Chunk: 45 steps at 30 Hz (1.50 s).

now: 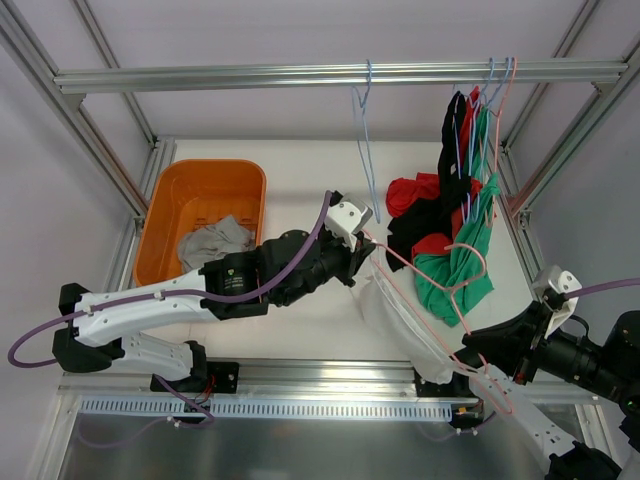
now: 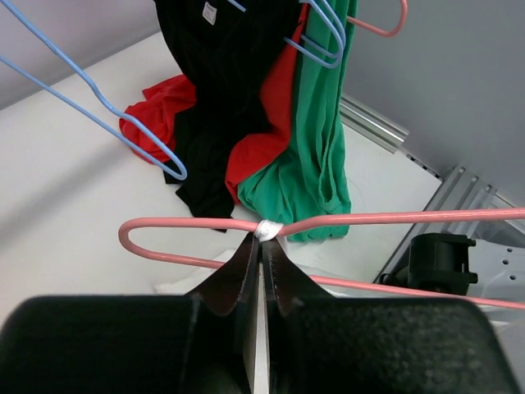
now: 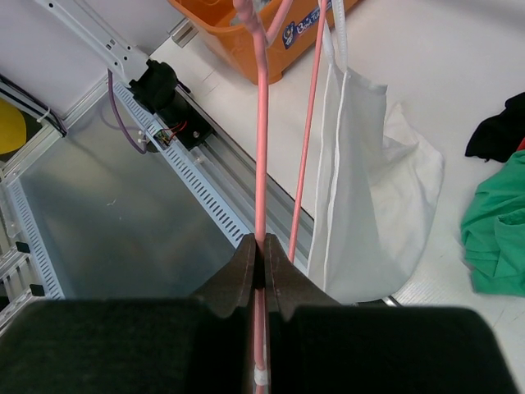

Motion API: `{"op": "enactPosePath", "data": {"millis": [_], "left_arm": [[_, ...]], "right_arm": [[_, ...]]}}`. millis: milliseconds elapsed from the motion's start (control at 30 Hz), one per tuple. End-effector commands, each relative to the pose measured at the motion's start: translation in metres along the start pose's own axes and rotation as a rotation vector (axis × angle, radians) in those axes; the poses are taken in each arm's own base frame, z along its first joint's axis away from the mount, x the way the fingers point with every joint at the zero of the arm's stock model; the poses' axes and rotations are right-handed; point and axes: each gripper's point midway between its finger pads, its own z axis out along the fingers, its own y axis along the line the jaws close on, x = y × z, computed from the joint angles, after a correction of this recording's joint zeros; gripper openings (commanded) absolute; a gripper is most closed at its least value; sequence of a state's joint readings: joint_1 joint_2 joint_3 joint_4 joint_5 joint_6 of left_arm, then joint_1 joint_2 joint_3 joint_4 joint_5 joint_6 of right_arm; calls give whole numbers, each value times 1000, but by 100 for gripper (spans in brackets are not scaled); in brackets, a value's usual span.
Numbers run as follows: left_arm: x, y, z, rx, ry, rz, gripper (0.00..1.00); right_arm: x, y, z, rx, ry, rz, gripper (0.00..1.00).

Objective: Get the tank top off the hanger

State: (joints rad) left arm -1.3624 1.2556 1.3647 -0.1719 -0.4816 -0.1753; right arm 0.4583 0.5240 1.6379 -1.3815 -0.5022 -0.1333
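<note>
Pink wire, one hanger of it, is held off the table by two arms. One white tank top is draped on it, its bottom sagging onto the table's near edge. The left tool is pinched tight on a bit of the top's white strap, right against the hanger's upper wire. The right tool is clamped narrow on the wire at the hanger's other end, over the metal sill in front of the table.

The table is plain white and boxed in by an aluminium frame, with one rail across the top and pale walls behind.

One orange bin is parked at the far left, with one grey cloth in it. One empty blue hanger is hung mid-rail. More hangers, blue and pink, are bunched at the right end of the rail, too crowded to be counted. Black, red and green garments are dangled from them, piled onto the table just beyond the pink hanger.
</note>
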Motion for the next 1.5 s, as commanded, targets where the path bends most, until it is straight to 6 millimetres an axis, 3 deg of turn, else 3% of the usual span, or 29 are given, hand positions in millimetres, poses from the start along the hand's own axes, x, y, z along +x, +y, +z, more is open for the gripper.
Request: {"op": "enactPosePath", "data": {"millis": [0, 67, 167, 200, 400, 533, 633, 733, 767, 833, 867, 900, 933, 967, 1000, 1033, 1100, 1133, 1167, 1233, 1267, 1367, 1433, 1467], "left_arm": [[-16, 2, -6, -12, -63, -29, 0], [-13, 6, -8, -23, -63, -34, 0], [-16, 30, -20, -128, -94, -77, 0], [-16, 51, -31, -219, -119, -100, 0], [-9, 124, -87, -527, -221, -249, 0], [-5, 140, -105, -567, -245, -278, 0], [-1, 129, -100, -499, -209, -246, 0], [13, 96, -85, -303, -131, -206, 0], [18, 85, -82, -237, -108, -201, 0], [37, 51, -79, -44, -34, -195, 0], [41, 38, -78, 25, -22, -202, 0], [57, 15, -79, 159, 32, -194, 0], [62, 3, -81, 220, 53, -197, 0], [75, -8, -79, 270, 89, -195, 0], [84, -22, -82, 346, 129, -199, 0], [91, -26, -81, 361, 154, -217, 0], [120, -30, -75, 365, 222, -219, 0], [129, -33, -74, 371, 243, -234, 0], [147, -33, -70, 368, 267, -242, 0], [161, -33, -67, 361, 284, -272, 0], [178, -27, -65, 328, 309, -277, 0], [197, -5, -60, 196, 312, -312, 0], [202, 4, -58, 138, 304, -347, 0], [203, 15, -55, 77, 282, -355, 0]], "right_arm": [[17, 2, -5, 5, 68, 37, 0], [17, 1, -4, 9, 72, 41, 0], [22, -2, -1, 13, 90, 44, 0], [25, -1, 0, -3, 98, 44, 0], [46, 18, 0, -145, 109, 21, 0], [46, 34, -7, -229, 60, -28, 0], [32, 42, -8, -275, -8, -67, 0], [-3, 30, 2, -190, -196, -48, 0], [-31, 30, 3, -186, -332, -88, 0], [-42, 14, 18, -156, -453, -34, 0], [-72, 24, 10, -215, -610, -43, 0], [-71, 13, 26, -223, -639, -9, 0], [-80, 13, 29, -244, -684, 1, 0], [-102, 22, 18, -299, -793, -20, 0], [-109, 22, 19, -311, -826, -15, 0], [-116, 15, 30, -317, -839, -3, 0], [-142, 25, 10, -376, -1007, -62, 0], [-143, 14, 21, -367, -1032, -51, 0], [-153, 23, 2, -400, -1146, -119, 0], [-158, 15, 1, -351, -1220, -182, 0], [-156, 9, 6, -315, -1208, -198, 0], [-141, -12, 17, -184, -1181, -243, 0], [-131, -23, 20, -104, -1165, -288, 0], [-118, -37, 32, -43, -1091, -261, 0]]}}
